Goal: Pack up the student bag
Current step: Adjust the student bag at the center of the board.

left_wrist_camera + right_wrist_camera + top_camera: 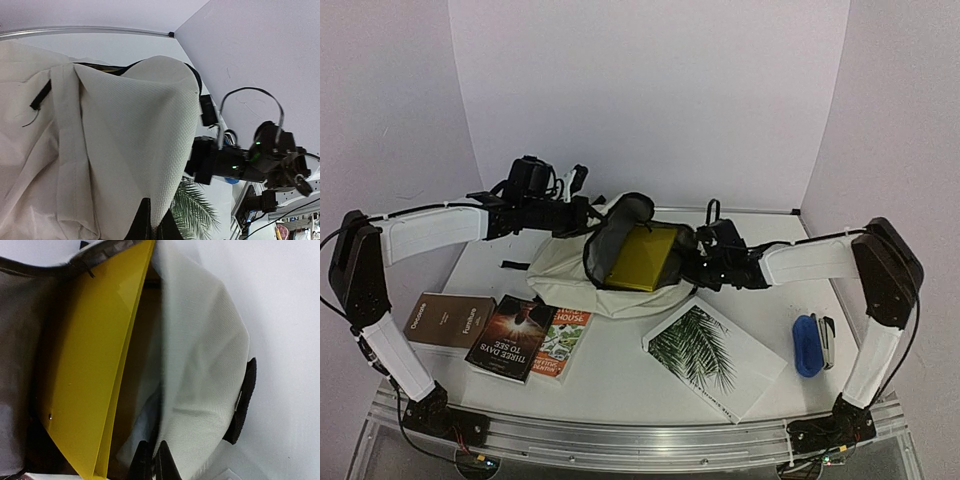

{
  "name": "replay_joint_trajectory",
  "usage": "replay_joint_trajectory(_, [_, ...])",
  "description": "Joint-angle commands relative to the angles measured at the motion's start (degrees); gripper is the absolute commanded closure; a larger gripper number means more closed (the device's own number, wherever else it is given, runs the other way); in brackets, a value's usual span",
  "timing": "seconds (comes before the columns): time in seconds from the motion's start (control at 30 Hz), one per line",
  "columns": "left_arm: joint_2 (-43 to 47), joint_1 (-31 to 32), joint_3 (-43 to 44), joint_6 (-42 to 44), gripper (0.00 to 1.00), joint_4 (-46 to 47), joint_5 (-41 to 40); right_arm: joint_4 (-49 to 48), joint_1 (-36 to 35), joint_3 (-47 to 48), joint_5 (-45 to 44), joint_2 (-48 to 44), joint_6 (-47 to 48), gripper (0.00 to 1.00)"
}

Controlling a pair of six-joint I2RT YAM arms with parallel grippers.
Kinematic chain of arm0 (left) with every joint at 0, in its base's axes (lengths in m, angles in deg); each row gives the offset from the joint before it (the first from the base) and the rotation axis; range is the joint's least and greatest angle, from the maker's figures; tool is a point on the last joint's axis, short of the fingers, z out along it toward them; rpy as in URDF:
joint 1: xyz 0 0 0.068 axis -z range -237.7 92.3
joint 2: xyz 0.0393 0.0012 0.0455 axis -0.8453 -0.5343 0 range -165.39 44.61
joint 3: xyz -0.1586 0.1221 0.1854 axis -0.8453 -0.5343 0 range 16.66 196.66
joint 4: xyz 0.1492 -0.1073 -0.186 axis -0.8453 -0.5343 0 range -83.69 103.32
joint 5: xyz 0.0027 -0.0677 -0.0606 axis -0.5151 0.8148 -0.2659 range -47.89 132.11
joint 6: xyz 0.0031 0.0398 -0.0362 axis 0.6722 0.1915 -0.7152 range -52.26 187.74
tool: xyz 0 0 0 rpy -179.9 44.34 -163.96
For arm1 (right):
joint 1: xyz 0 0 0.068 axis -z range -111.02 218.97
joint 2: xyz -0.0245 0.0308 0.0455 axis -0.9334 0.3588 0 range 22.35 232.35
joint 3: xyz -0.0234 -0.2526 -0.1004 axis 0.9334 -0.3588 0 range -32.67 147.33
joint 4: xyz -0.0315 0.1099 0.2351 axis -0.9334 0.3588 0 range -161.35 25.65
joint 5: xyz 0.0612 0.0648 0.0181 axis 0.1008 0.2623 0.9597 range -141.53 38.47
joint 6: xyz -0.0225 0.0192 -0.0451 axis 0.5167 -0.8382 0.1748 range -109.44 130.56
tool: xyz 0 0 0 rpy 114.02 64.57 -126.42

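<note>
The student bag (570, 272), cream canvas with black trim and dark lining, lies at the middle back of the table with its mouth facing the front. A yellow folder (642, 257) sits inside the mouth and also shows in the right wrist view (90, 365). My left gripper (588, 215) is shut on the bag's upper left rim; the left wrist view shows cream canvas (135, 150) pinched between the fingers (139, 225). My right gripper (692, 262) is shut on the bag's right rim (200, 380), with canvas between its fingers (145, 460).
Three books lie at the front left: a brown one (450, 322), "Three Days to See" (511, 338) and a house-plant one (563, 342). A palm-leaf book (712, 355) lies at the front right. A blue stapler-like object (812, 344) lies at the right edge.
</note>
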Motion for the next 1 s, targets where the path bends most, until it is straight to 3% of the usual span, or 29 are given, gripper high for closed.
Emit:
replay_joint_trajectory(0.0, [6.43, -3.59, -1.89, -1.40, 1.00, 2.83, -1.23, 5.36, 0.72, 5.28, -7.30, -13.96, 4.63, 1.00])
replay_joint_trajectory(0.13, [7.42, -4.69, -2.38, -1.49, 1.00, 3.43, -1.00, 10.39, 1.71, 6.30, -11.71, -20.87, 6.96, 1.00])
replay_joint_trajectory(0.3, [5.87, -4.81, -3.34, -3.31, 1.00, 6.56, 0.51, 12.17, 3.66, 4.60, -13.39, -22.89, 7.69, 1.00])
replay_joint_trajectory(0.77, [-4.33, -4.81, -10.68, -12.01, 1.00, 19.30, 2.19, 11.54, 10.11, -4.00, -14.52, -17.07, 6.66, 1.00])
replay_joint_trajectory(0.97, [-7.29, -4.81, -12.21, -12.80, 1.00, 19.27, 0.84, 8.54, 11.23, -6.40, -11.41, -12.74, 6.21, 1.00])
